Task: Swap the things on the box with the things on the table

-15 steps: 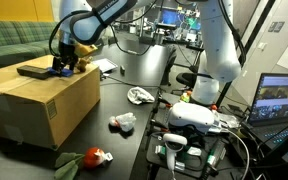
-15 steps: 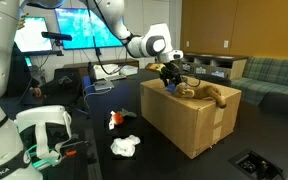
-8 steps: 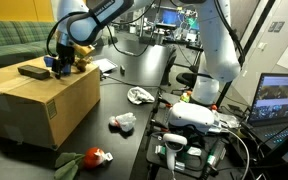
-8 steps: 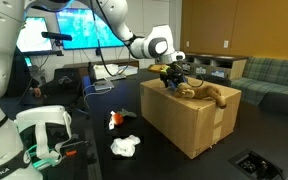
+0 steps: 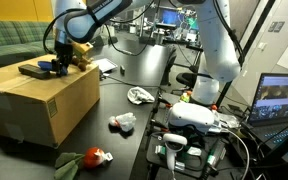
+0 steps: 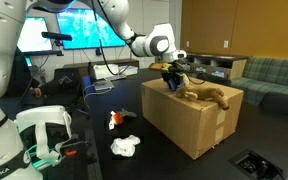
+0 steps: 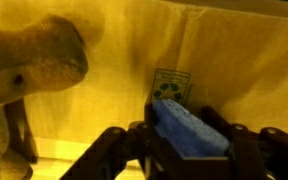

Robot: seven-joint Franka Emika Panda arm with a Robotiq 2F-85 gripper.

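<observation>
my gripper (image 5: 59, 66) is over the top of the cardboard box (image 5: 44, 105), jaws closed partway onto a blue block (image 7: 187, 128) clamped between my dark fingers (image 7: 144, 155). i cannot tell whether the block touches the box top. it is rectangular and bright blue, with a rough, sponge-like face. on the box top near it, but apart, lies a tan plush toy (image 7: 39, 55), soft and lumpy. the box is plain brown card with a small printed recycling label (image 7: 170, 84). a dark flat object (image 5: 32, 70) also rests on the box top.
</observation>
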